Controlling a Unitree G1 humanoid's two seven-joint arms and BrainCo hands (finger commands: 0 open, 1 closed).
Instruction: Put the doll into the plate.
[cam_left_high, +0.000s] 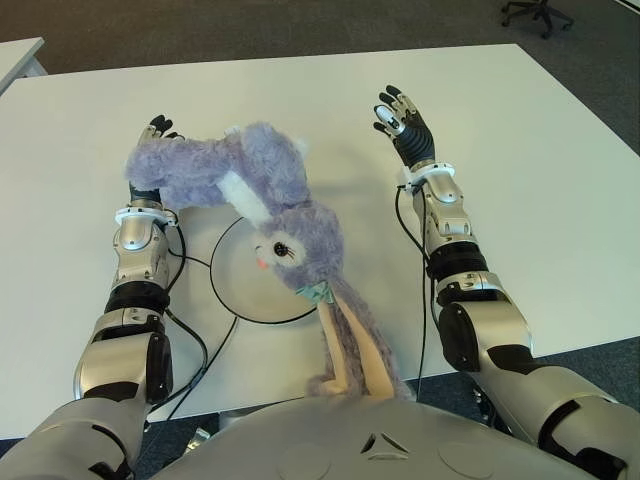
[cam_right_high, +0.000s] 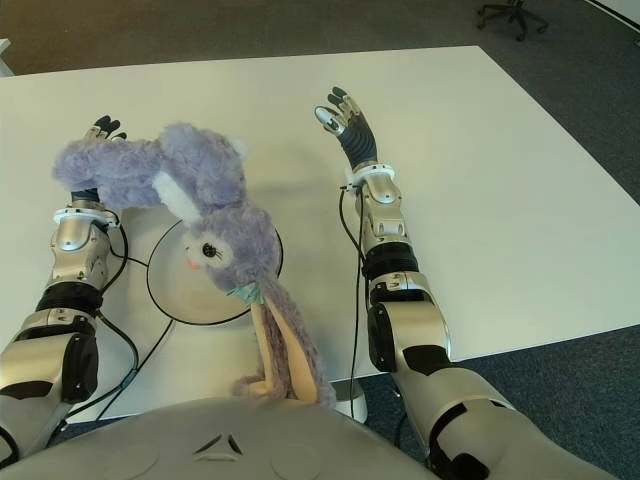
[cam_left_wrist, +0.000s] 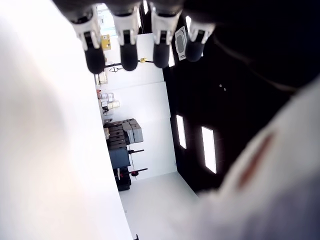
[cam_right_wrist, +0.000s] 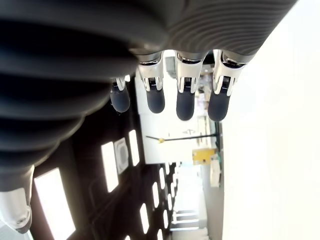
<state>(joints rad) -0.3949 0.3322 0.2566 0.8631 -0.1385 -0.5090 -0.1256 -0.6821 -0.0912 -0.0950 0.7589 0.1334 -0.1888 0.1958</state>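
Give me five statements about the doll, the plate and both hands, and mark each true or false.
1. The doll is purple and furry. True.
2. The doll lies wholly inside the plate. False: its head covers part of the plate, its body stretches to the left hand and its ears hang over the table edge.
3. The right hand grips the doll. False: it is open, apart from the doll.
4. The plate is white and round. True.
5. The plate sits right of the right hand. False: it sits to its left.

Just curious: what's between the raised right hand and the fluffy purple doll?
Only bare table, seen in both eye views, separates the right hand from the doll.
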